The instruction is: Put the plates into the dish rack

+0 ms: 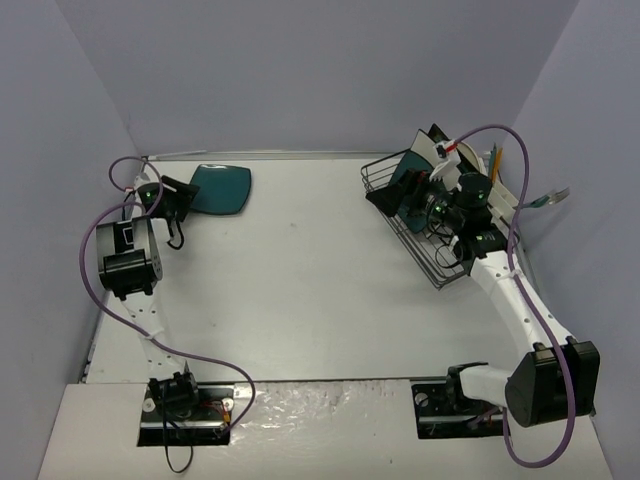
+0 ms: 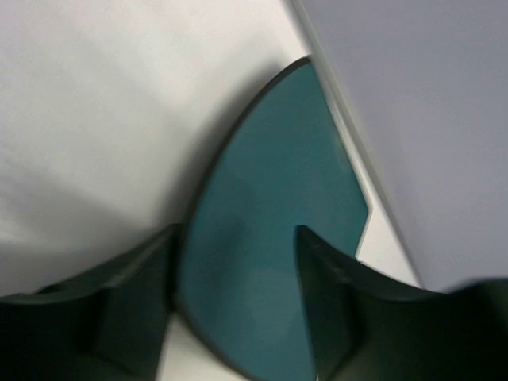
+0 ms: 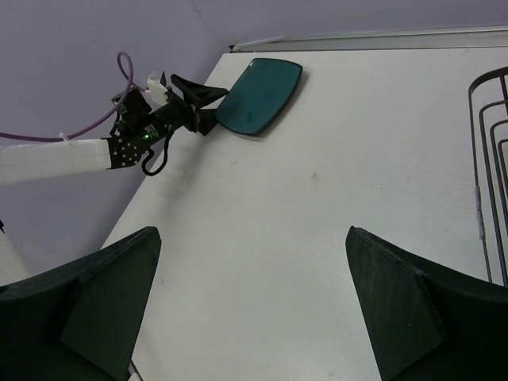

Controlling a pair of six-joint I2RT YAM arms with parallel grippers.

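A dark teal plate point(image 1: 222, 188) is seen at the far left corner of the table point(image 1: 300, 290); its near edge is straddled by the spread, unclenched left gripper point(image 1: 183, 198). The right gripper point(image 3: 250, 238) is held wide open at the dish rack point(image 1: 405, 240)

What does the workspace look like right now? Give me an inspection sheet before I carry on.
Surface: white table, one small dark speck mid-table.
Job's things: teal plate at the far left corner; dish rack at the far right, holding a white plate and darker ones on edge, count cannot be told.
Clutter: yellow stick and fork-like utensil at the rack's right side.
Grippers: left tool open at the teal plate's rim; right tool open and empty, by the rack.
Cables: purple cable loops along each arm, apart from the plate.
Surroundings: plain lilac walls on three sides.
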